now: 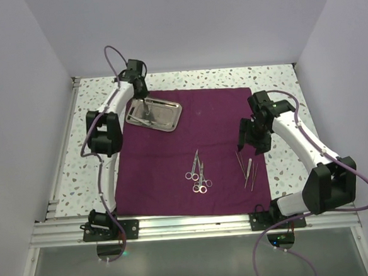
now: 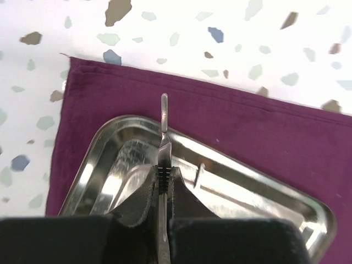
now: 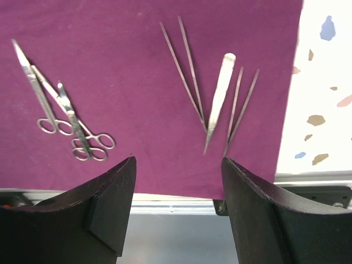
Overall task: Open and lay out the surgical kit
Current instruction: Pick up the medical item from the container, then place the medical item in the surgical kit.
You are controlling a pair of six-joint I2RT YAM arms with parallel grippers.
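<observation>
Left pincer (image 2: 163, 179) is clamped tight on a thin steel instrument (image 2: 163, 118), which pokes straight out from between the pads with its rounded tip beyond the far rim of the steel tray (image 2: 248, 177). Which tool it is can't be made out, since it shows edge-on. The tray sits on the far left corner of the cloth wrap (image 1: 214, 117), and the wrap lies flat and open across the speckled tabletop (image 1: 230, 78).

Over to the right pincer (image 3: 177, 165): its fingers are wide apart with nothing between them, and it hangs above the wrap's right side. Below it lie the tweezers (image 3: 220, 96), two of them (splayed in thin V shapes) and a scalpel between, with the tweezers' points towards the far edge. The scissors (image 3: 69, 124) sit in an overlapping cluster near the middle of the wrap, well apart from the tray, with their finger rings towards the near edge.
</observation>
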